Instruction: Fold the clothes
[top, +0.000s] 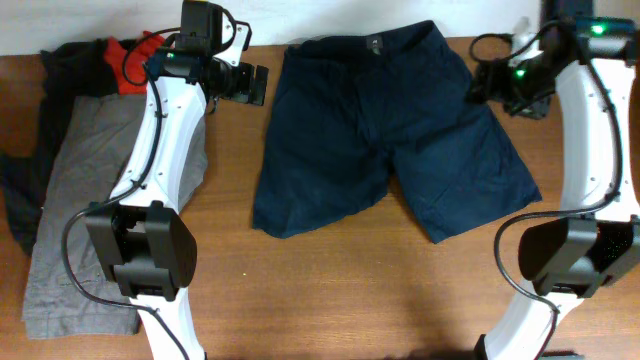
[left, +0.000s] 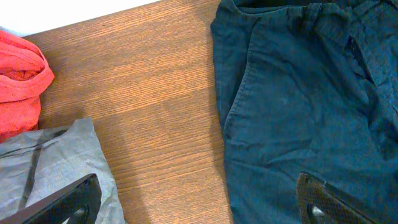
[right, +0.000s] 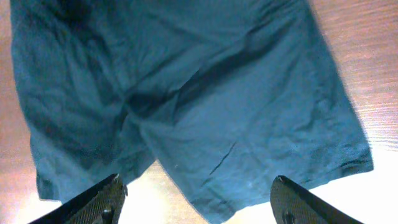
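A pair of dark navy cotton shorts (top: 385, 130) lies spread flat on the brown wooden table (top: 330, 300), waistband far and legs near. Only the overhead view shows both arms. The left gripper (top: 252, 85) is just beside the shorts' far left corner, and the right gripper (top: 488, 85) is by their far right edge. Each wrist view shows its own fingers (left: 62, 202) spread wide and holding nothing. The left wrist view also shows the gathered waistband and a pocket seam, which the overhead view blurs. Along the left side lie a crumpled grey garment (top: 80, 200), a red cloth (top: 130, 55) and a black garment (top: 60, 70).
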